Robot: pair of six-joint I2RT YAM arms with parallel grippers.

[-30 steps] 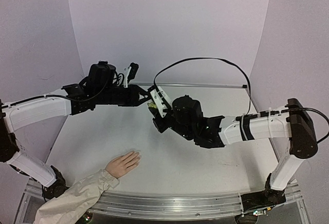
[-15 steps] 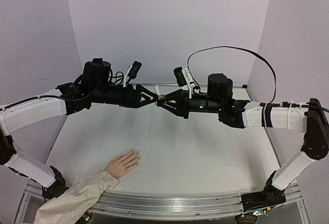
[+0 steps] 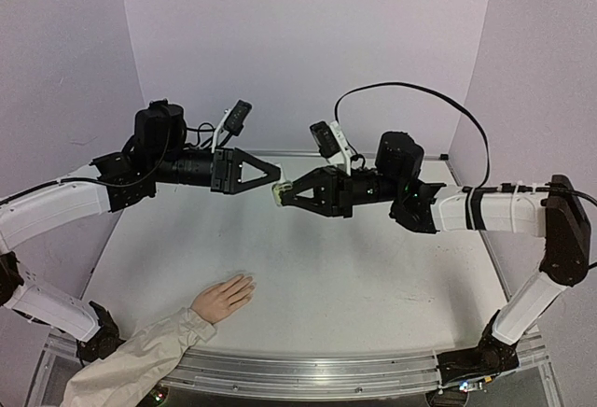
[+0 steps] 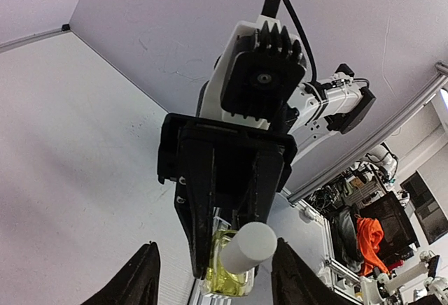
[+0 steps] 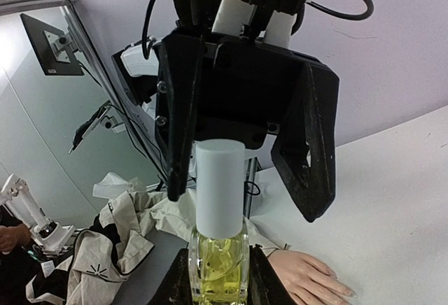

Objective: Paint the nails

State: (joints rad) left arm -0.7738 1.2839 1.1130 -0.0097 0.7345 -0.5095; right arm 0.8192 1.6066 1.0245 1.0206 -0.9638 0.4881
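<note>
My right gripper (image 5: pixel 218 287) is shut on the glass body of a small yellow-green bottle (image 5: pixel 218 256), holding it in the air with its white cap (image 5: pixel 219 186) pointing at the left gripper. My left gripper (image 4: pixel 217 284) is open; its fingers (image 5: pixel 311 144) stand either side of the cap with a gap on each side. From above, the two grippers (image 3: pixel 272 175) (image 3: pixel 289 192) meet tip to tip over the middle of the table. The pale hand (image 3: pixel 224 297) lies flat at the near left, its nails (image 3: pixel 250 283) pointing toward the table's centre and far below both grippers.
The hand's beige sleeve (image 3: pixel 131 365) runs off the table's near left corner. A metal rail (image 3: pixel 317 370) edges the near side of the white table (image 3: pixel 373 276). Lilac walls close the back and sides. A black cable (image 3: pixel 410 99) arches above the right arm.
The left gripper was shut a second ago and has opened, drawing back slightly to the left. The right arm swung up from a downward pose to level, bringing the bottle to the left gripper.
</note>
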